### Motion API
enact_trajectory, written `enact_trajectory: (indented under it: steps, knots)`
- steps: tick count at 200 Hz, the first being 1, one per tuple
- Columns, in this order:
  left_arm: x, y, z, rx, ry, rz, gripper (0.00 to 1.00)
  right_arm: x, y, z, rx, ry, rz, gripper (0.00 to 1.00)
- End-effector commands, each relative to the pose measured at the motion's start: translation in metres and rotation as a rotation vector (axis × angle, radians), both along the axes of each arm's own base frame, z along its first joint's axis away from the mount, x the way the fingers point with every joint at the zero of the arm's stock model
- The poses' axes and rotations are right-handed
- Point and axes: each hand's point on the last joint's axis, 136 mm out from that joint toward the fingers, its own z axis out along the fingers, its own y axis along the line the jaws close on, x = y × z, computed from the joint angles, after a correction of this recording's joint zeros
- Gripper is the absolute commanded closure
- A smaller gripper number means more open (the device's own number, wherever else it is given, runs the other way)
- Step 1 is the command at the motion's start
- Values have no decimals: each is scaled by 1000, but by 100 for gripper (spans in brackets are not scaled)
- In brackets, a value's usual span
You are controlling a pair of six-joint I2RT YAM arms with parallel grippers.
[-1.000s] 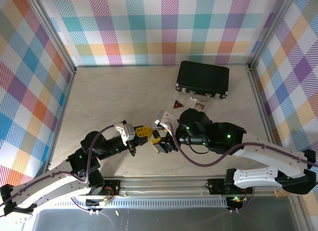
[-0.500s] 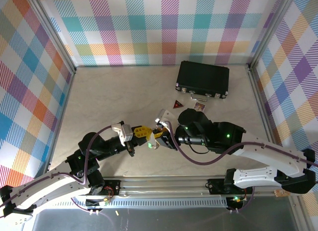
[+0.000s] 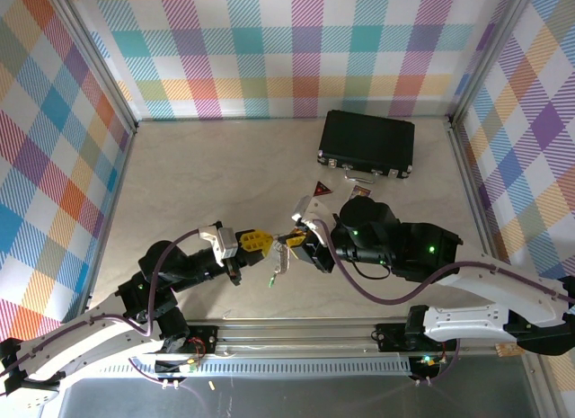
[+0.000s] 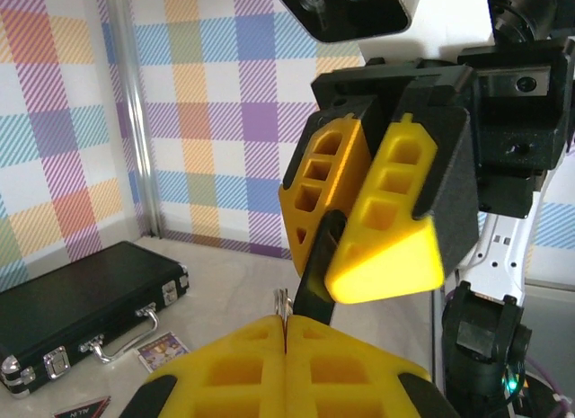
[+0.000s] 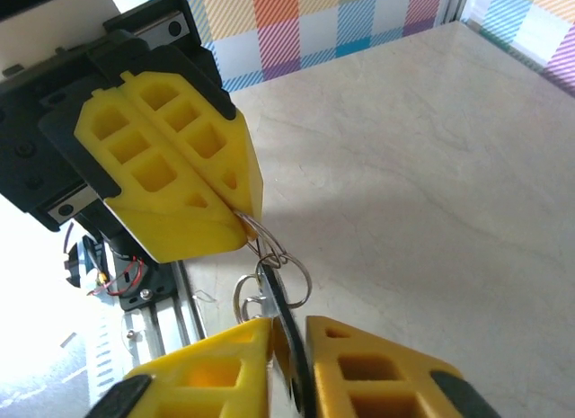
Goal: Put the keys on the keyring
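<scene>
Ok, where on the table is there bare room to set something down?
The left half of the table is bare, from the left wall across to the black case. Crowded: the near side of the case, where the red triangle and small card lie, and near centre, where the left gripper and right gripper meet.

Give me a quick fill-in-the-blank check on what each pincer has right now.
1. The left pincer is shut on the thin wire ____.
2. The right pincer is shut on the ____ key.
3. The case near the back wall lies with its lid ____.
Missing words: keyring; black; closed.
</scene>
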Motion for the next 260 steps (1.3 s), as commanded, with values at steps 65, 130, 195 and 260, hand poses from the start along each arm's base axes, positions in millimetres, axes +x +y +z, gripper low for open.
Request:
enact_trajectory:
  steps: [65,130,195,260]
  knots:
    - [-16,2,13,-32,-49,-66,100,3,-13,-4,-17,-10,-45,79]
    - [-23,5,16,-19,-60,-90,100,3,-15,-6,-45,-18,-44,58]
    - [-38,0,20,-11,-71,-190,100,-36,-12,21,-20,-135,260,32]
    - [-61,-7,33,-46,-63,-344,100,-54,-2,22,-3,-173,403,62]
